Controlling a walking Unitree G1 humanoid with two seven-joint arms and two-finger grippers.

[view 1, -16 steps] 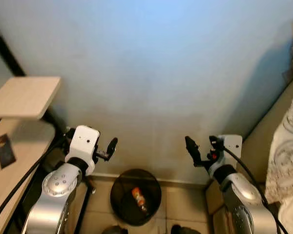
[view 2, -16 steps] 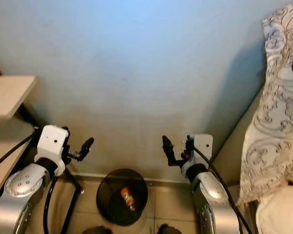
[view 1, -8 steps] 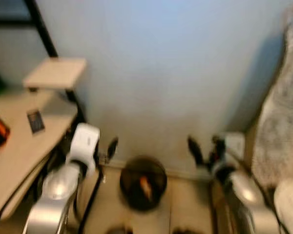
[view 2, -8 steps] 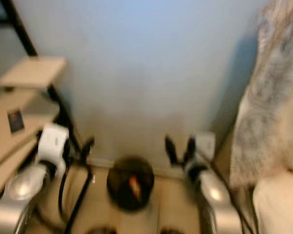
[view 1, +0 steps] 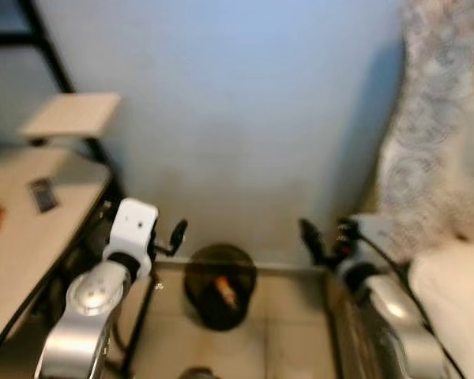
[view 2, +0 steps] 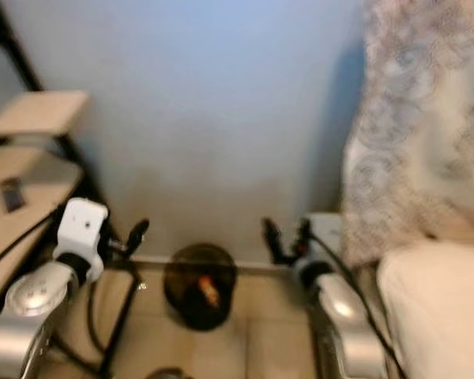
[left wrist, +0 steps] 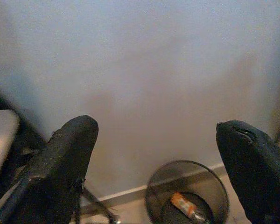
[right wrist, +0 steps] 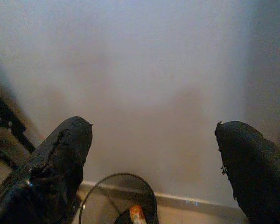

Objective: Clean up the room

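My left gripper (left wrist: 156,140) and right gripper (right wrist: 154,140) are both spread wide and hold nothing. The black bin (view 1: 220,284) stands on the floor by the wall, with an orange bottle (view 1: 224,291) inside. I judge I must search the next item.

Beige tiled floor (view 1: 292,332) at the foot of a pale wall, bearing a round black mesh wastebasket (view 1: 220,286). At left, a light wooden desk (view 1: 24,245) on black legs carries a small dark card (view 1: 43,195); a raised wooden shelf (view 1: 69,115) stands behind it.
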